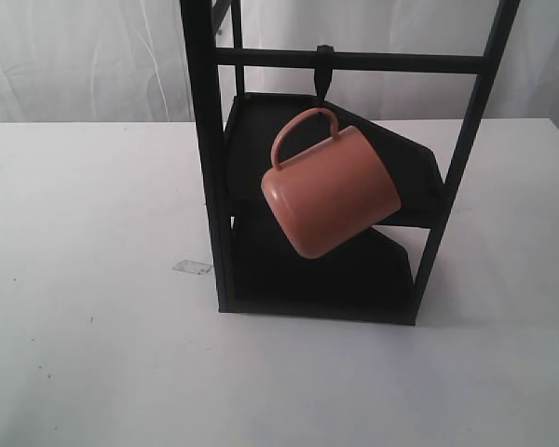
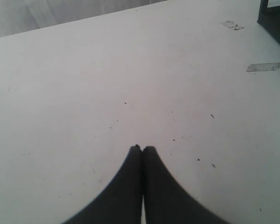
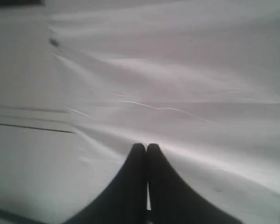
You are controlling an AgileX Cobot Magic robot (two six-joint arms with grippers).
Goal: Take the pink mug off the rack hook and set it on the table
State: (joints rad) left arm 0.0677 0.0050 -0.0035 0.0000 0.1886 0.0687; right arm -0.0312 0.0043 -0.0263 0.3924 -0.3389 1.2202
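Note:
The pink mug (image 1: 331, 194) hangs tilted by its loop handle from the rack hook (image 1: 323, 76), a short black peg under the thin crossbar, in the exterior view. Its side faces the camera and its inside is hidden. The white table (image 1: 84, 279) spreads around the rack. Neither gripper shows in the exterior view. My left gripper (image 2: 143, 148) is shut with nothing in it, over bare speckled tabletop. My right gripper (image 3: 146, 146) is shut too, empty, facing white draped cloth. The mug appears in neither wrist view.
The tall black frame rack (image 1: 210, 158) stands mid-table with two angled black shelves (image 1: 405, 168) behind the mug. A scrap of clear tape (image 1: 192, 267) lies left of the rack's foot; tape pieces (image 2: 263, 67) and a rack corner (image 2: 274, 18) show in the left wrist view. White curtain (image 1: 74, 56) hangs behind.

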